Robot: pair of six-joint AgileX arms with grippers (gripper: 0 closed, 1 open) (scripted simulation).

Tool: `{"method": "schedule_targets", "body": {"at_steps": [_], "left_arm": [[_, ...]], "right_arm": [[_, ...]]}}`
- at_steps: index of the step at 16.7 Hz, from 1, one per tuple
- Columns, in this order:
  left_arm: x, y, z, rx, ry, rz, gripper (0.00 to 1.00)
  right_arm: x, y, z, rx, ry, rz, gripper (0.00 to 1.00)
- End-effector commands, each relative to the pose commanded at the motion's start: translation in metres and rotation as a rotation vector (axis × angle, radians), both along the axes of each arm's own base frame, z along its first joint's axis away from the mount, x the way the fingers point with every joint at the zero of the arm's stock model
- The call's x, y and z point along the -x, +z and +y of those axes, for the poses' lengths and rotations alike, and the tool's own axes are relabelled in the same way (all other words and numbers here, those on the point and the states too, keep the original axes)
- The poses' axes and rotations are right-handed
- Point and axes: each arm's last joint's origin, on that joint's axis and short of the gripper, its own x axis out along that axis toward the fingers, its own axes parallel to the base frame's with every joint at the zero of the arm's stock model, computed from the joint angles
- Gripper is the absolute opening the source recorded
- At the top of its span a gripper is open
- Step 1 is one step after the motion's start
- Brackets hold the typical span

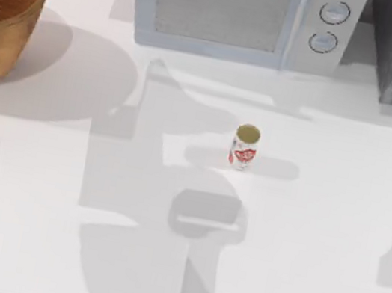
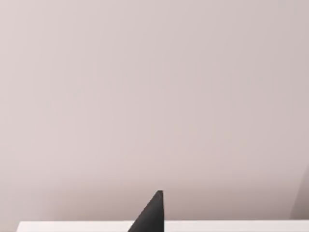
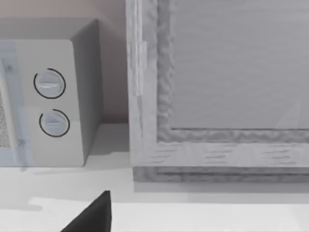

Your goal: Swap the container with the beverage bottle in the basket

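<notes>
Wicker basket (image 1: 3, 14) sits far left of the can, at the back corner of the counter (image 1: 331, 239); its inside is hidden from above, so what it holds cannot be told.

Can (image 1: 244, 147) stands upright on the open counter, just in front of the microwave (image 1: 242, 14): gold top, white body with red print. No bottle seen.

Left tool (image 2: 152, 212): one dark fingertip against a plain wall; apart or together, cannot tell. Right tool (image 3: 91, 215): one dark tip facing the microwave knobs and a grey cabinet (image 3: 217, 96); cannot tell either.

The scene fits a swap pending or one completed. Any grasp on the can should close squarely on its mid-body, since a narrow upright cylinder would likely tip.
</notes>
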Motion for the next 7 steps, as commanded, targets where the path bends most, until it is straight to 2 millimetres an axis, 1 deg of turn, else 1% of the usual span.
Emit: {"method": "schedule_targets", "body": {"at_steps": [1, 2, 7], "left_arm": [[0.0000, 0.0000, 0.0000, 0.000, 0.000, 0.000, 0.98], [0.0000, 0.0000, 0.0000, 0.000, 0.000, 0.000, 1.00], [0.0000, 0.0000, 0.0000, 0.000, 0.000, 0.000, 1.00]], "right_arm": [[0.0000, 0.0000, 0.0000, 0.000, 0.000, 0.000, 1.00], [0.0000, 0.0000, 0.0000, 0.000, 0.000, 0.000, 1.00], [0.0000, 0.0000, 0.0000, 0.000, 0.000, 0.000, 1.00]]}}
